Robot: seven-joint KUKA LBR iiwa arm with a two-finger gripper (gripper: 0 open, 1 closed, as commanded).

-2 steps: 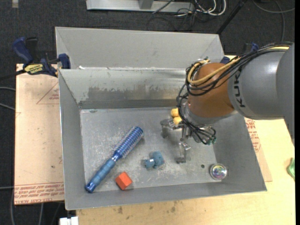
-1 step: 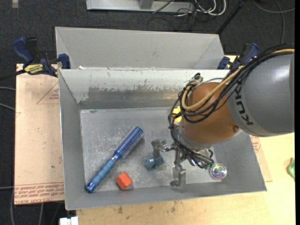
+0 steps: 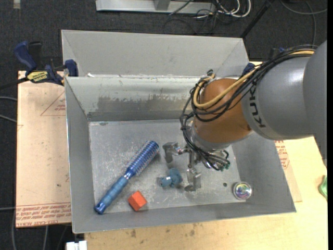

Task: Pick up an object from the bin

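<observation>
Bin: The grey metal bin (image 3: 106, 145) has tall slanted walls. That is why the little things slide down and rest on its flat floor.
Arm: The big grey arm (image 3: 289, 100) comes in from the right of the picture and bends down into the bin. Near its end is a round orange cover (image 3: 221, 116) with yellow and black cables (image 3: 205, 90) looped over it.
Gripper: The gripper (image 3: 181, 166) hangs low over the middle of the floor. Its two fingers are spread apart and nothing is between them. They are probably spread so that a thing can fit in the gap.
Nearest thing: A small blue lump (image 3: 168, 181) lies on the floor just beside the finger nearer the front wall. It does not look to be inside the gap.
Brush: A long blue brush (image 3: 127, 176) with a bumpy head lies slanted to the left of the gripper, near it but apart.
Block: A small red block (image 3: 137, 201) sits by the front wall, just beside the brush's handle.
Ball: A shiny round thing (image 3: 242, 190) rests near the front right corner, well apart from the fingers.
Step now: Nothing is picked up yet. The gripper seems to be lining up.
Next move: The gap should sit right over one thing before the fingers close.
Trouble: The lump is small and bumpy, so a finger might push it away.
</observation>
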